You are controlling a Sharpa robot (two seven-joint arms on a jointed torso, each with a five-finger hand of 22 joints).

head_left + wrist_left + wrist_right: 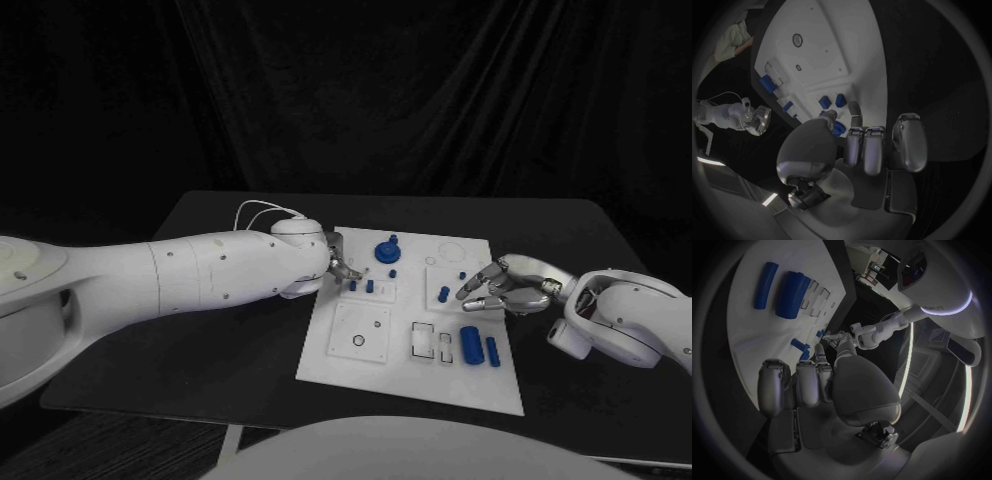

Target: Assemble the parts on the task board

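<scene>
Task board: the white task board [378, 360] lies in the middle of the black worktop [216, 350], tilted a little.
Parts: two small blue pegs [362, 285] stand near the board's left edge; a round blue knob [388, 250] sits toward the far side; a fat blue cylinder [470, 344] and a thin blue bar [492, 349] lie near the right edge.
Handling: the parts look small, rigid, light and smooth, likely slippery; I would pinch them across the sides.
Left hand: the left hand [335, 262] hovers at the pegs, fingers [864, 150] curled; whether they hold anything I cannot tell.
Right hand: the right hand [502, 287] sits over the board's right edge, fingers loosely apart, holding nothing visible.
Room: bare worktop lies on both sides of the board; the board's near part is free.
</scene>
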